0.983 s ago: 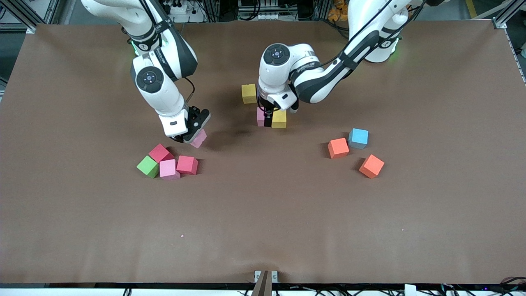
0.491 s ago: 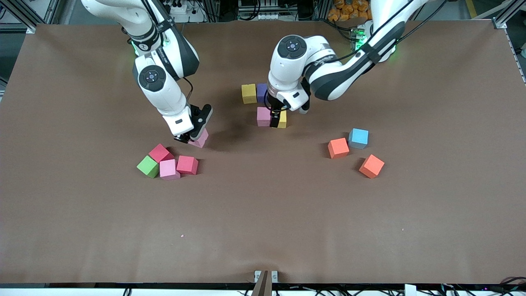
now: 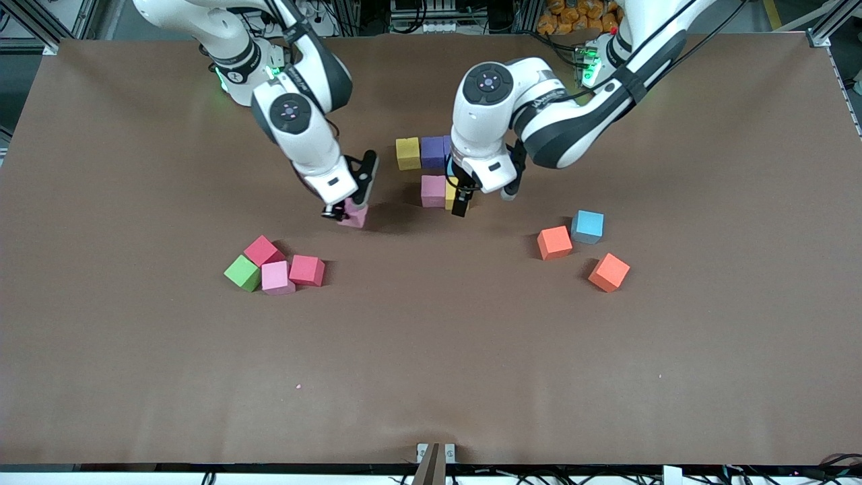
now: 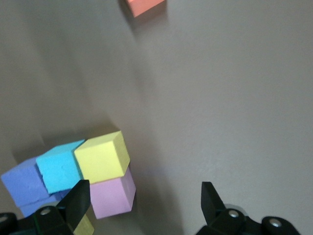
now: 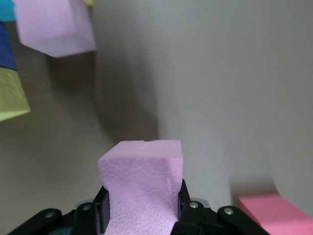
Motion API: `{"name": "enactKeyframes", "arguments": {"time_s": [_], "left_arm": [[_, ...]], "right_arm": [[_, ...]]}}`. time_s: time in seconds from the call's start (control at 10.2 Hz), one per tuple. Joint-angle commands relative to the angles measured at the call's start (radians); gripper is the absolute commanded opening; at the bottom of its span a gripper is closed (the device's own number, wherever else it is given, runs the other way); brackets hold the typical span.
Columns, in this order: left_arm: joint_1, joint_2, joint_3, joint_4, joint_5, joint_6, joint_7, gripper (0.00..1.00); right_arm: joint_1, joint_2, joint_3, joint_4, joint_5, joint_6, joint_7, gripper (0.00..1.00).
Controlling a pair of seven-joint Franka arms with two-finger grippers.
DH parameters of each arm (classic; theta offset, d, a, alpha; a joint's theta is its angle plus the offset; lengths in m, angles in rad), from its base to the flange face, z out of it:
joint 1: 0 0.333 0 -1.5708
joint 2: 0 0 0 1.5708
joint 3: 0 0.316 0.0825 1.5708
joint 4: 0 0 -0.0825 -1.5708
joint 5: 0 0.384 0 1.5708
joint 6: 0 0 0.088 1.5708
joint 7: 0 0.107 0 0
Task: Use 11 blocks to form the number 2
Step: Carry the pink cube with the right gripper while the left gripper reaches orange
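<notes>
My right gripper [image 3: 345, 213] is shut on a pink block [image 3: 356, 215] low over the mat, between the loose cluster and the placed blocks; the block [image 5: 142, 186] fills its jaws. A yellow block [image 3: 407, 153] and a purple block [image 3: 432, 152] sit in a row, with a light blue block [image 4: 58, 166] beside the purple one. Nearer the camera lie a pink block [image 3: 433, 190] and a second yellow block [image 3: 450, 195]. My left gripper [image 3: 461, 201] hangs open over that yellow block's edge, nothing between its fingers [image 4: 78, 200].
A green cube [image 3: 242, 272], two red blocks [image 3: 262, 250] [image 3: 307, 269] and a pink block [image 3: 277, 277] cluster toward the right arm's end. An orange-red block [image 3: 554, 242], a light blue block [image 3: 588, 226] and an orange block [image 3: 609, 271] lie toward the left arm's end.
My right gripper has carried the pink block away from the loose cluster toward the placed blocks. My left gripper has drawn off the pink and yellow pair, and the purple block now shows.
</notes>
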Motion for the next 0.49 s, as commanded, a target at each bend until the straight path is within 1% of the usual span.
{"name": "enactKeyframes", "arguments": {"time_s": [0.0,0.2,0.29,0.39], "left_arm": [[0.055,-0.013,-0.023,0.002,0.019,-0.043,0.112,1.00],[0.126,-0.011,-0.047,0.001,0.019,-0.062,0.224,1.00],[0.156,-0.011,-0.055,-0.001,0.017,-0.071,0.284,1.00],[0.172,-0.011,-0.059,-0.001,0.017,-0.092,0.336,1.00]], "right_arm": [[0.001,0.068,0.063,0.021,-0.013,0.062,-0.007,0.31],[0.003,0.105,0.095,0.029,-0.039,0.102,-0.012,0.30],[0.007,0.118,0.097,0.036,-0.071,0.102,-0.012,0.30],[0.015,0.129,0.099,0.038,-0.075,0.113,-0.010,0.30]]}}
